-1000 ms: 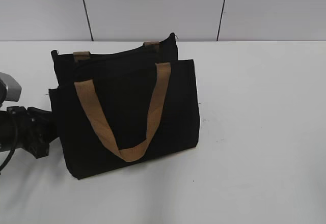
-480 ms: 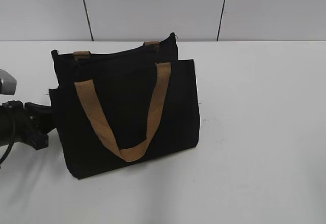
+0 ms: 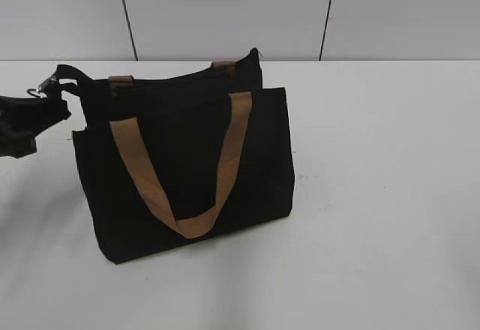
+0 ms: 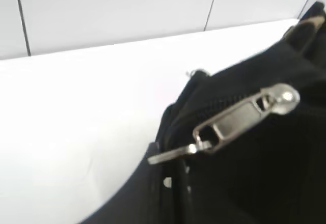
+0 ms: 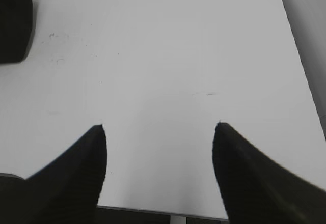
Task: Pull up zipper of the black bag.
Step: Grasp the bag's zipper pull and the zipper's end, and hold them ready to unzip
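The black bag (image 3: pixel 187 157) stands upright on the white table with a tan handle hanging down its front. The zipper (image 3: pixel 61 73) runs along its top edge, and its left end is stretched out to the left with a silver ring at the tip. My left gripper (image 3: pixel 28 116) is at that end, at the left edge of the exterior view, and looks shut on the zipper's end. The left wrist view shows the silver slider (image 4: pixel 244 114) close up on the black tape; my fingers blend into the dark fabric. My right gripper (image 5: pixel 160 132) is open and empty over bare table.
The white table (image 3: pixel 375 195) stretches to the right of the bag and in front of it. A grey panelled wall (image 3: pixel 225 7) stands behind. A corner of the bag (image 5: pixel 12 20) shows at the top left of the right wrist view.
My left gripper has risen from beside the bag's lower left side to its top left corner. The zipper's left end is now drawn out to the left.
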### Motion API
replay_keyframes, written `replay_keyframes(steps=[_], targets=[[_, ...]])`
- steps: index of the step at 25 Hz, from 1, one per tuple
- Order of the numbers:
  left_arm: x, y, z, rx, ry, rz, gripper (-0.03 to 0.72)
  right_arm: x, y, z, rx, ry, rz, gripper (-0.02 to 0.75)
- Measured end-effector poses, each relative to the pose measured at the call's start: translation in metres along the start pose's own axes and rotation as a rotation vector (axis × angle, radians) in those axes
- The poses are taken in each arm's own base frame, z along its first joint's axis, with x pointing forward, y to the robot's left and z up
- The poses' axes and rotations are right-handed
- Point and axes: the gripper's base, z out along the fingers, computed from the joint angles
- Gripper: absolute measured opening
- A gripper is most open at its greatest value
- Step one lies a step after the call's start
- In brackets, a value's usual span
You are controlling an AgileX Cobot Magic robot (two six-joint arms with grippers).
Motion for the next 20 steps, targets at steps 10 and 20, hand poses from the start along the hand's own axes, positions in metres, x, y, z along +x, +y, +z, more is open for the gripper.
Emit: replay_keyframes(steps=[10,20], targets=[[-0.022,-0.018,-0.017,0.096,-0.054,0.132,0.012,0.0,0.0,0.0,0.0,0.0,0.0,0.506],[-0.045,-0.033,-0.04,0.095,-0.125,0.291,0.012,0.0,0.0,0.0,0.0,0.0,0.0,0.506]])
